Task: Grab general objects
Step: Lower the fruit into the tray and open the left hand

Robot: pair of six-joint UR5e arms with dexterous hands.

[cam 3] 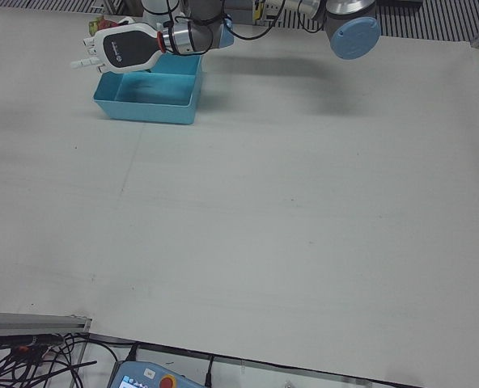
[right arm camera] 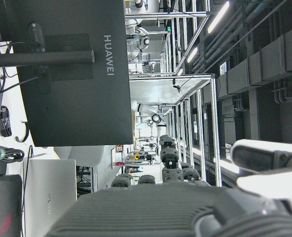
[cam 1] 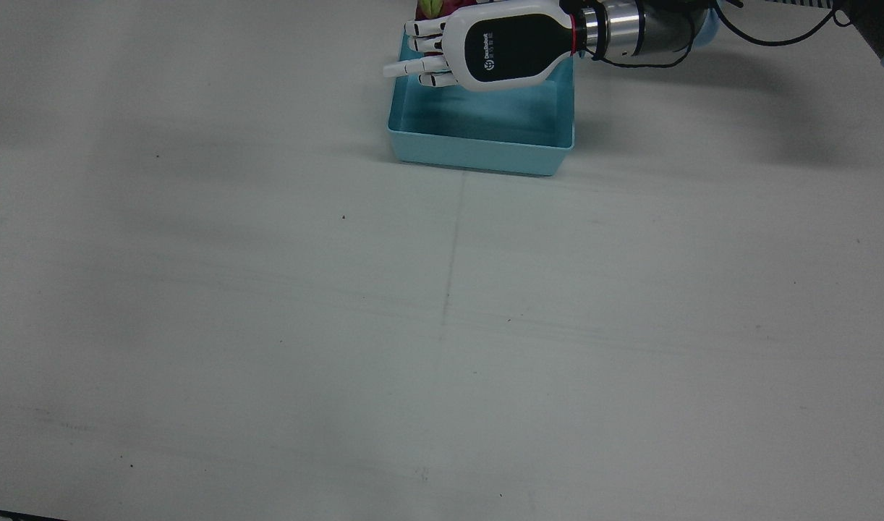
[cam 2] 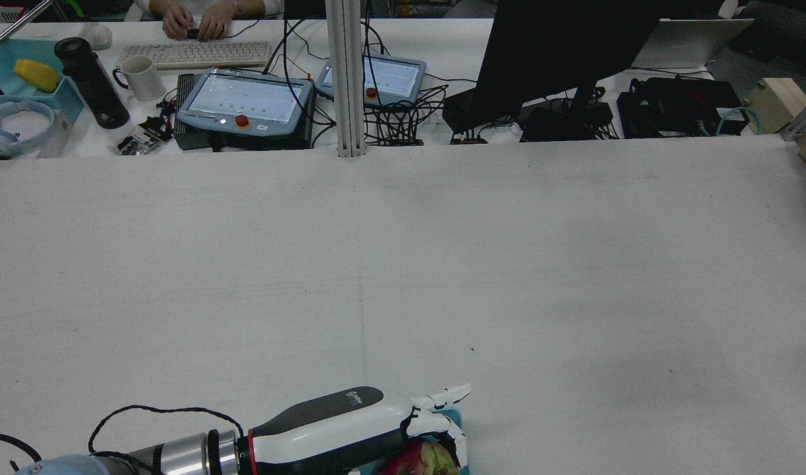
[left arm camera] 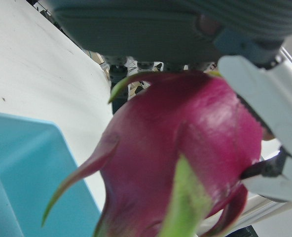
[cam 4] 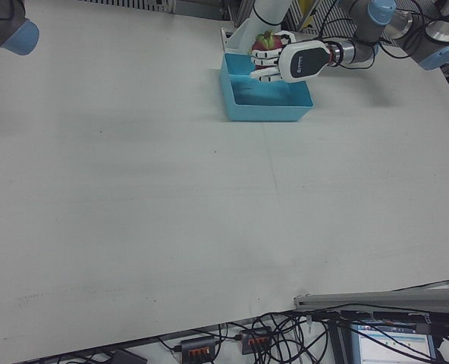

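While the left hand (cam 4: 285, 62) is opening its fingers around the dragon fruit (cam 4: 266, 42) at the top of the frame, it should be letting the fruit go into the blue tray (cam 4: 264, 111).

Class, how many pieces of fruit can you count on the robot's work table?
1: a dragon fruit held by the left hand at the blue bin's far end. The hand may hide others.

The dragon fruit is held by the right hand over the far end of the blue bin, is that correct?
Not quite: the left hand holds the dragon fruit, not the right. The rear view shows that arm on the robot's left. The rest is right: it is over the far end of the blue bin.
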